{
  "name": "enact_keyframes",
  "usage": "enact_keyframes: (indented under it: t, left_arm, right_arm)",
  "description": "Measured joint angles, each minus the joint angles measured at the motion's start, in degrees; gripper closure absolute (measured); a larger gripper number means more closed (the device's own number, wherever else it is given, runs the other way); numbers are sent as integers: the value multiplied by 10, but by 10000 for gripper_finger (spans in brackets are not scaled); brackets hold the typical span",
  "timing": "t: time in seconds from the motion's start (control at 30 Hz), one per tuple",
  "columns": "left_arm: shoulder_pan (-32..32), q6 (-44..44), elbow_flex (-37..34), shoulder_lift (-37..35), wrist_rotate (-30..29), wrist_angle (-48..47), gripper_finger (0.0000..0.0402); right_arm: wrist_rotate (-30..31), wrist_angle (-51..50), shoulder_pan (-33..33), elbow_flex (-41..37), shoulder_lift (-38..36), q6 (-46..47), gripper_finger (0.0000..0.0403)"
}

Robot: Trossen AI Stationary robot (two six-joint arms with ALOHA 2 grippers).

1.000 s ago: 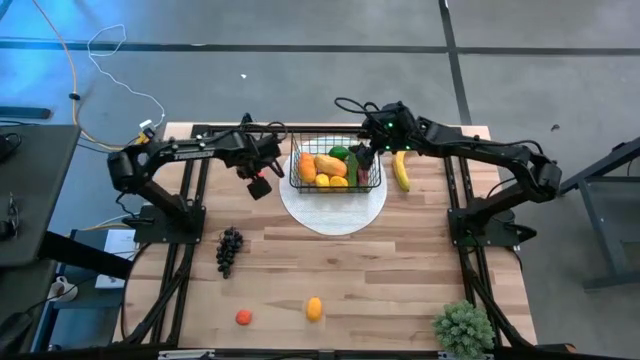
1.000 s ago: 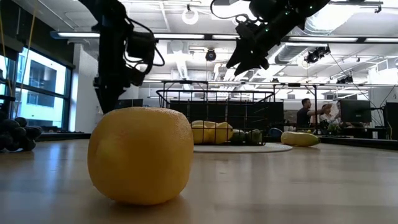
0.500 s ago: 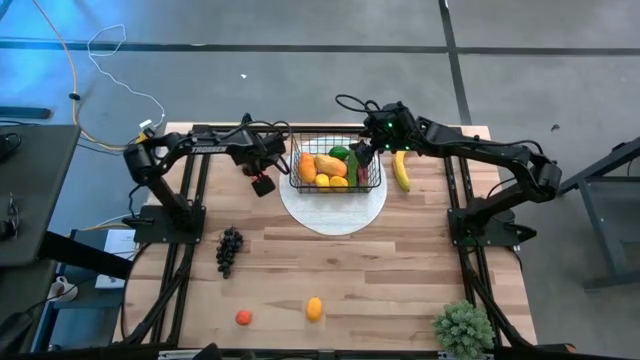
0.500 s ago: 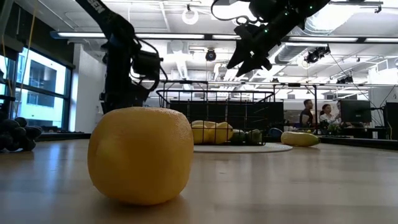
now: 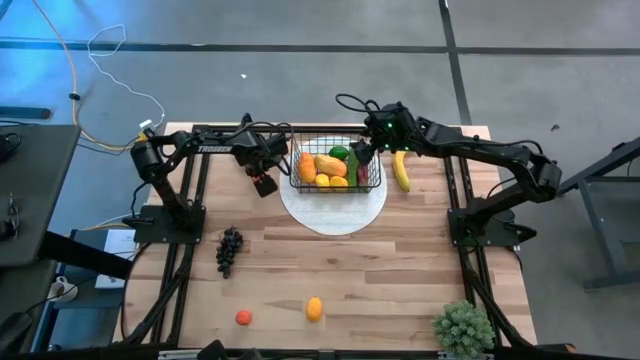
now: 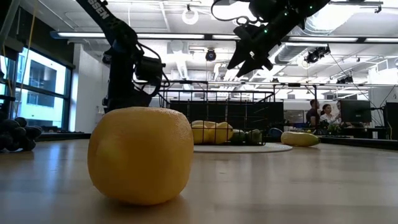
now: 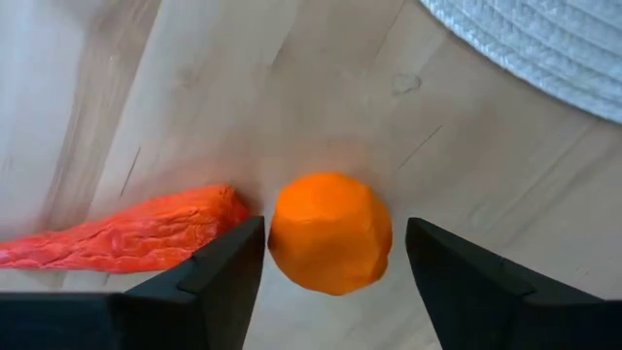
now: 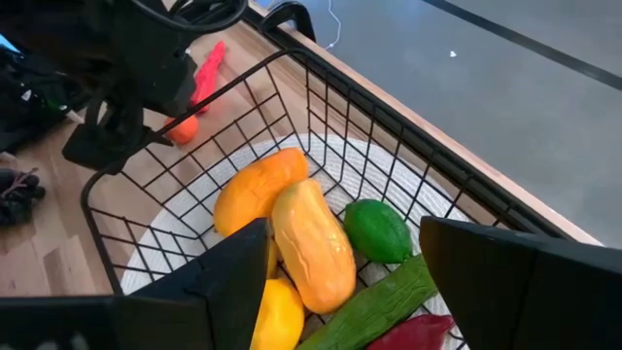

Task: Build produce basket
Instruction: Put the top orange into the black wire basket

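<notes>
the wooden desk (image 5: 400,260) carries a white plate (image 5: 335,216), banana (image 5: 401,171), grapes (image 5: 229,250), tomato (image 5: 243,317), lemon (image 5: 314,308) and potted plant (image 5: 463,327).

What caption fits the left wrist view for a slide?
Left gripper fingers open around a round orange toy fruit on the wooden table, red carrot alongside.

Black wire basket (image 5: 335,171) holds mangoes (image 8: 306,243); banana (image 5: 401,170) beside.

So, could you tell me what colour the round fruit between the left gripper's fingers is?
Orange, clearest in the left wrist view.
</notes>
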Motion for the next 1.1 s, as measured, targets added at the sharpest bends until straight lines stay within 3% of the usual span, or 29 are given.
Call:
enact_keyframes:
  t: [0.7,1.1]
  left_arm:
    - [-2,-3,-12,1,14,-5,251]
    - [-2,-64,-12,-136,62,-16,272]
  right_arm:
    - [6,0,0,0,0,16,155]
    - [5,0,0,0,0,29,155]
